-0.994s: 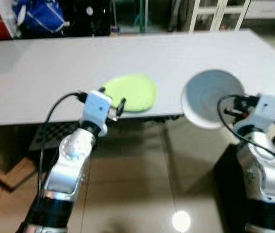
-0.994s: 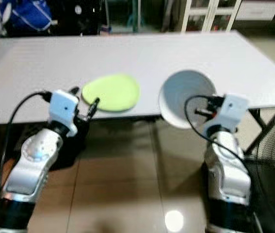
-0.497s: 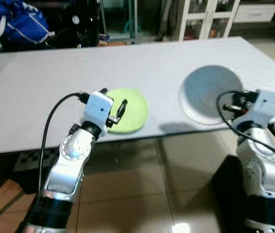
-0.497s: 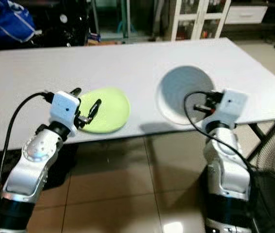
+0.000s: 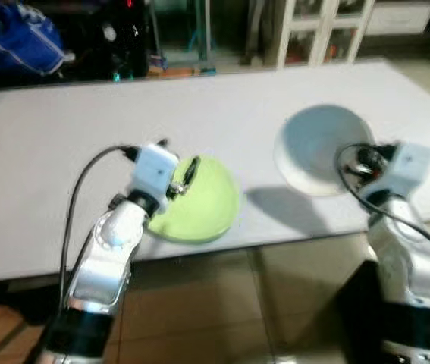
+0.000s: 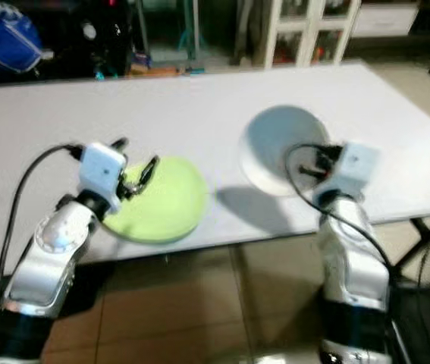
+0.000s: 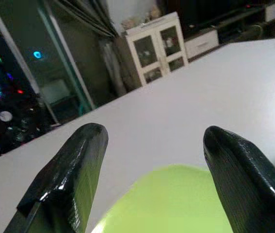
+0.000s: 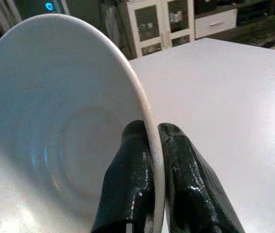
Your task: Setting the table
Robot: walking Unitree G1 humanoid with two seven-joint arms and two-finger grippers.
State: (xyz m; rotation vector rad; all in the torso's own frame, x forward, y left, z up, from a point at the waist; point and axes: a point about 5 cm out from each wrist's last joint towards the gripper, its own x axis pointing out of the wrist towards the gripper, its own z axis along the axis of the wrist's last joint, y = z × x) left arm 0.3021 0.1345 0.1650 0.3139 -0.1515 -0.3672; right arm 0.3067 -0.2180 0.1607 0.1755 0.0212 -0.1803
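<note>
The white counter spans the scene, wide and mostly bare, its near edge crossing at about 6 o'clock just above the tiled floor. Past its far edge, at 12 o'clock, stand a white cabinet with glass doors and dark clutter. On the counter the green plate lies flat at about 7 o'clock, close to the near edge, with nothing on it; it is round, shallow, plain lime green and matt. The white plate sits at about 2 o'clock, well apart from the green one, and is held tilted rather than lying flat, casting a shadow on the counter toward the green plate; it is a smooth, glossy, wide dish with a shallow well and a thin rim. The right hand is clenched on that rim, one finger inside the dish and one outside, as its wrist view shows plainly. The left hand is released, its two fingers spread wide just over the left side of the green plate and gripping nothing. As a judgement, the setting is at an early stage: one plate looks placed, the second is over the counter but not yet laid down, and no cutlery or cups are in sight.
</note>
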